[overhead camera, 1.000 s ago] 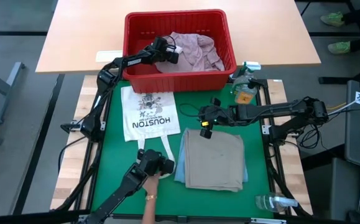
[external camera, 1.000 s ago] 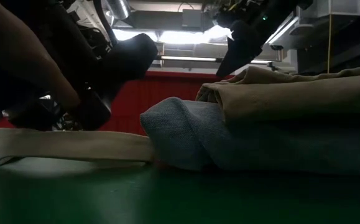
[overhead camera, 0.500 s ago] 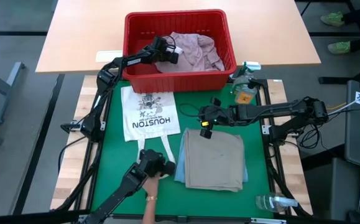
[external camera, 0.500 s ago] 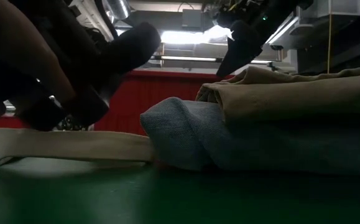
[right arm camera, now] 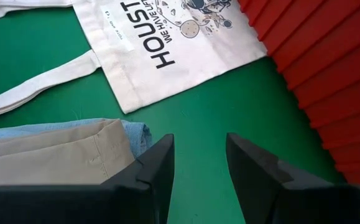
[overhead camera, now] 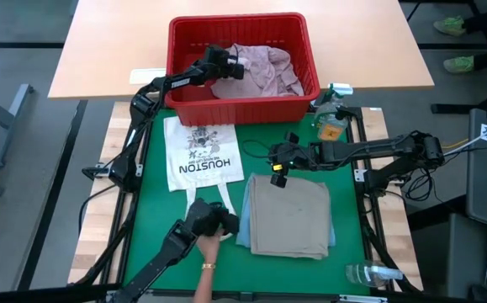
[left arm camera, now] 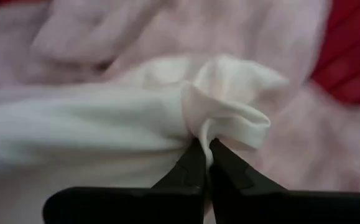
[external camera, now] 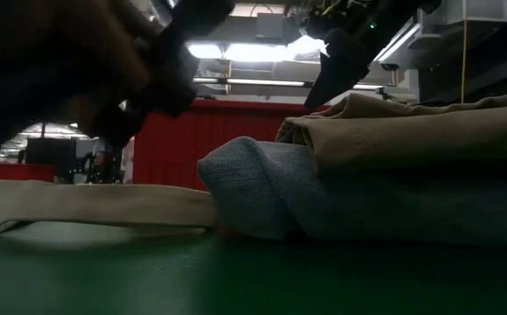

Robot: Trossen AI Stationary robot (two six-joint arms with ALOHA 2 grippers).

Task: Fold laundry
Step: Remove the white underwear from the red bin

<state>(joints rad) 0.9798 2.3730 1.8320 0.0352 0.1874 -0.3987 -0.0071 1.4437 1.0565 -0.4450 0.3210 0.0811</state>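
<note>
Pink shirt (left arm camera: 136,74) cloth sits bunched in the red basket (overhead camera: 184,34), a separate white cloth pinched between the closed fingers of the left gripper (left arm camera: 204,149); lift slowly so it clears the basket wall. Nearer than the basket, the right gripper (right arm camera: 198,155) hovers open just beside the folded khaki piece (overhead camera: 289,215) and jeans (right arm camera: 18,132) on the desk (overhead camera: 159,210)

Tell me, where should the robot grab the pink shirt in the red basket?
Best on a raised fold near the top of the pile, coming from above. The pink shirt lies crumpled in the red basket, whose walls block any sideways approach, and a bunched ridge gives something thin to pinch. The left pincer is already shut on a separate white cloth. The right pincer waits open over the green mat.
</note>
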